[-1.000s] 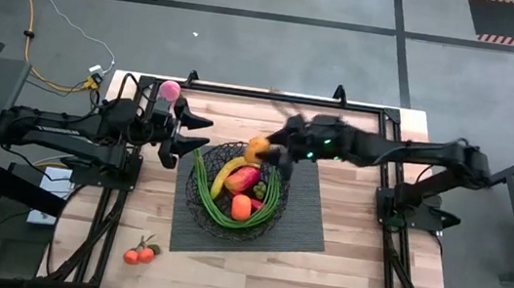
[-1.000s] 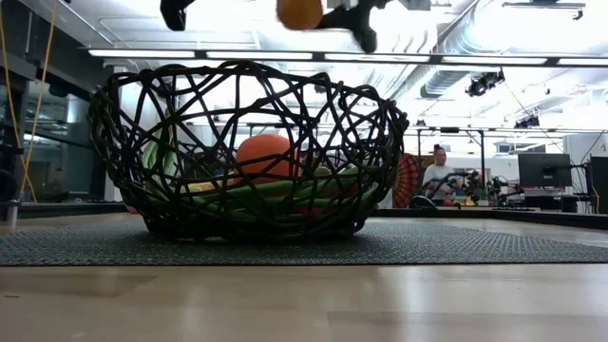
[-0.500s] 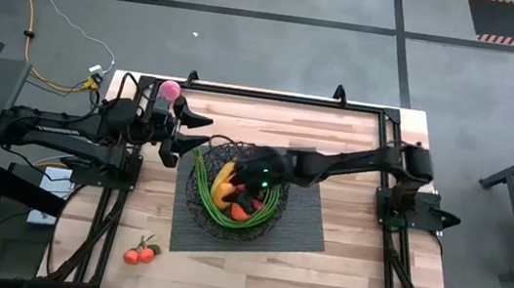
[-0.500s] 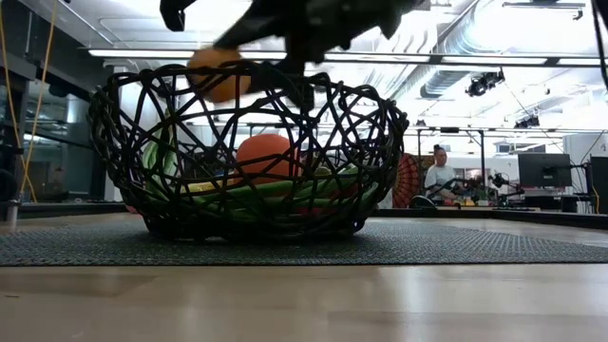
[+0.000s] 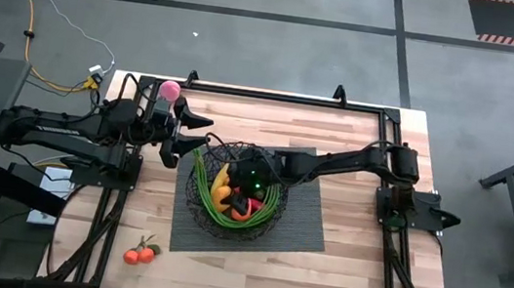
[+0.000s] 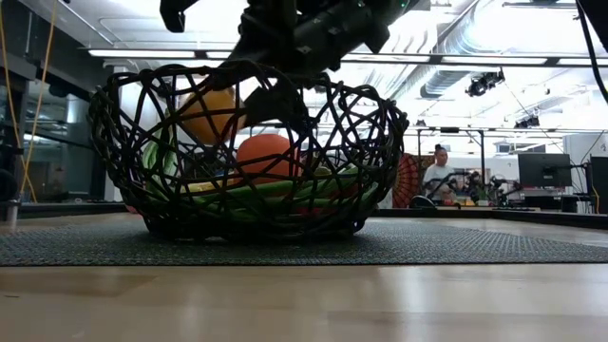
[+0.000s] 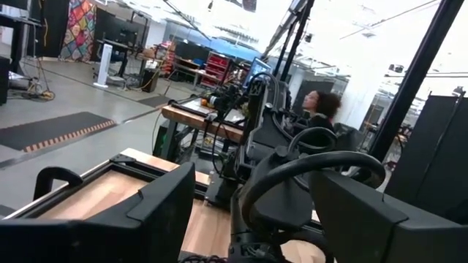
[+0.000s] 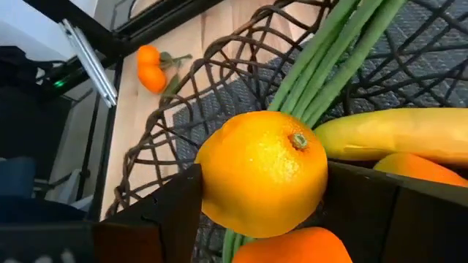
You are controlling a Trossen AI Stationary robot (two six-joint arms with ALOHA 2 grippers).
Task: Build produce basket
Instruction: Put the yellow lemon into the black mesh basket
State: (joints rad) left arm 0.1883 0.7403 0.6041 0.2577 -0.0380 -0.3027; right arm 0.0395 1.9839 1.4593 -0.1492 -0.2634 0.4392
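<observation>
The black wire basket [image 5: 273, 215] stands on the dark ribbed mat [image 5: 306, 224]. In it lie a banana [image 8: 395, 135], green beans [image 8: 329, 51] and a red-orange fruit [image 6: 268, 157]. My right gripper [image 5: 229, 188] reaches down inside the basket, shut on an orange [image 8: 262, 172], which shows near the basket's left wall in the low view [image 6: 211, 112]. My left gripper [image 5: 191, 133] waits open and empty just left of the basket's far rim. A pink ball [image 5: 169, 89] sits by the left arm. My right gripper pinches the orange between its two fingers [image 8: 157, 215], on two opposite sides [image 8: 212, 183], with its stem end turned toward the wrist camera. The fingers slant down from above and from the table's right. The orange is below the rim, above the beans and banana.
Two small orange-red fruits with green stems [image 5: 139, 251] lie on the wooden table near the front left, also in the right wrist view [image 8: 150, 66]. A black frame [image 5: 341, 103] runs along the table's far edge. People sit in the room behind [image 6: 439, 171].
My right gripper has carried the orange from above the basket's far right rim toward the table's left and down into the basket, still shut on it. The basket and the produce in it have stayed in place.
</observation>
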